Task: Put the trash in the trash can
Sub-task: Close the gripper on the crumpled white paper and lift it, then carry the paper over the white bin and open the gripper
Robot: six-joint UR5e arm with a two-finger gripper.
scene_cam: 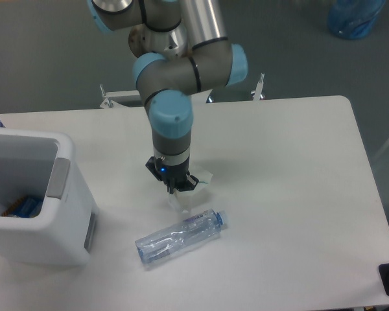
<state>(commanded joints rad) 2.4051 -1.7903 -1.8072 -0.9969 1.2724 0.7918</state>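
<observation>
White table [292,168]: gripper [177,188] over wrapper [193,188], finger gap hidden, can't tell grip; bottle [180,236] just beside.

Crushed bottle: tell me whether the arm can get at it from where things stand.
Probably yes. The crushed bottle lies in the open on the table, nothing on top, just below the pincer, which is busy at the wrapper.

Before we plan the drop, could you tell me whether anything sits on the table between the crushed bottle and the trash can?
Nothing visible does. The bottle lies on the table just right of the trash can, with only bare tabletop between them. The gripper and the wrapper at it sit behind the bottle, off that line.
</observation>
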